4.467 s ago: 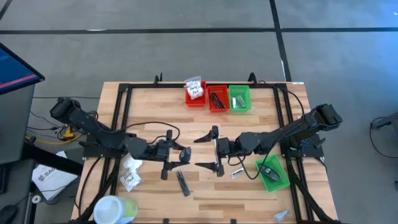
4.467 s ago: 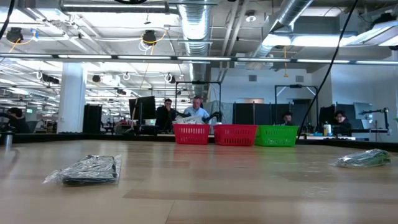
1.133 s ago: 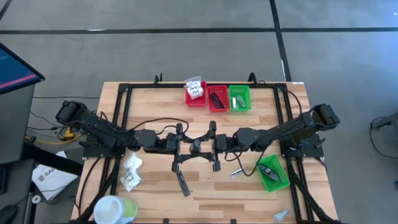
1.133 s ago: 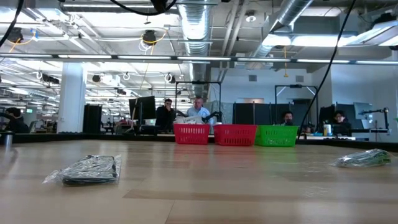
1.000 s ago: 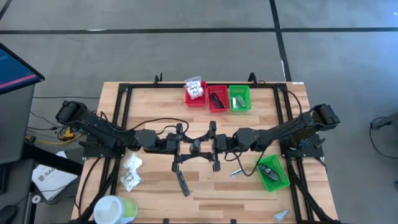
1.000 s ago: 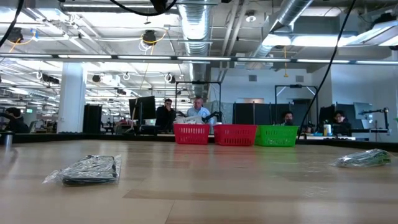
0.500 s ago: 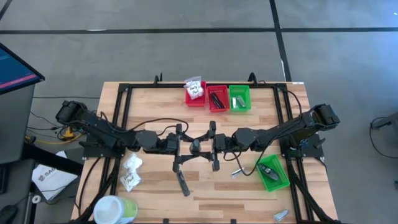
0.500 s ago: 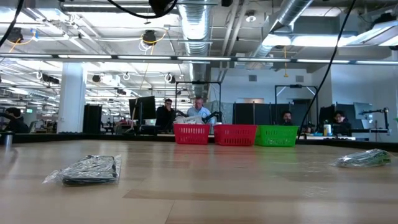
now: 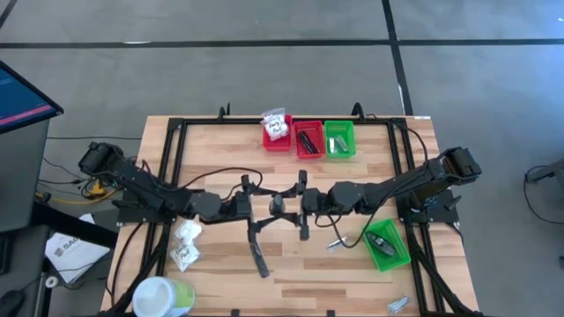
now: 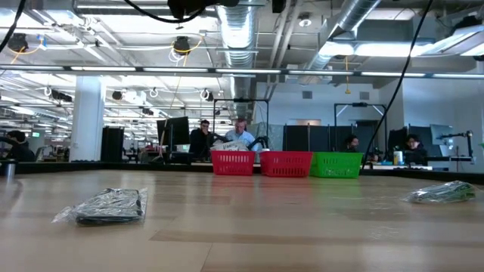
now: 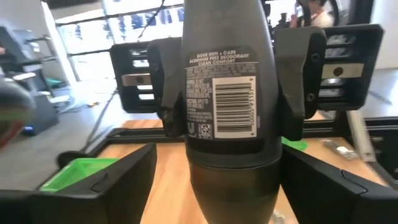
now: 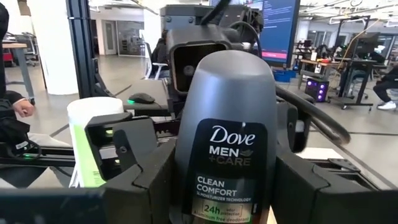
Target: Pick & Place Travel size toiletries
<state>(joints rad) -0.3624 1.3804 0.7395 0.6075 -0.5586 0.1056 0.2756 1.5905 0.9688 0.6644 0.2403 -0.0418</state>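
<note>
A dark grey Dove deodorant stick (image 9: 278, 205) is held in the air over the table's middle, between both arms. My right gripper (image 9: 292, 207) is shut on it and fills the right wrist view (image 12: 224, 186). My left gripper (image 9: 256, 208) faces it from the left, open. Its fingers (image 11: 93, 183) stand wide on either side of the stick's lower end without touching. Another dark stick (image 9: 258, 258) lies flat on the table. White crinkly packets (image 9: 184, 244) lie near the left arm, and a silvery sachet (image 9: 337, 242) lies right of the middle. My right gripper pinches the deodorant stick by its two narrow sides (image 12: 185, 186), one finger (image 12: 146, 186) on each side. The fingers come level from the table's right. The stick stands upright in the hold with its rounded end up, lifted clear of the table.
Two red bins (image 9: 291, 136) and a green bin (image 9: 339, 139) stand at the far edge. Another green bin (image 9: 385, 244) stands near the right arm. A white-and-green tub (image 9: 159, 295) sits at the near left corner. Wrapped packets (image 10: 110, 205) (image 10: 442, 193) lie on the table.
My left gripper has moved a little toward the table's middle. The stick stays in my right gripper, which has kept still.
</note>
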